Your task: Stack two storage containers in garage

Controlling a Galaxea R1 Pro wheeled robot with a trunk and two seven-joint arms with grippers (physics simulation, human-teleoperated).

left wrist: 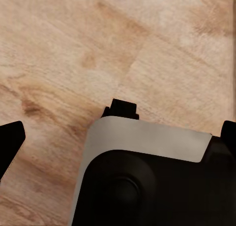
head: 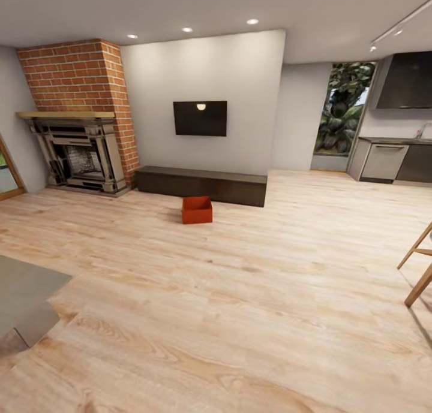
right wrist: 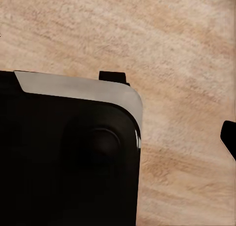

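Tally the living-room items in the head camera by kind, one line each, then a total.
Orange-red storage container: 1
Brick fireplace: 1
Wall TV: 1
Low dark bench: 1
Total: 4

This is a home. The living room has a wood floor (head: 240, 293), a brick fireplace (head: 81, 116), a black TV (head: 200, 118) on the wall and a long low bench (head: 201, 185) under it. At the far right is a kitchen (head: 396, 155) with dark cupboards.
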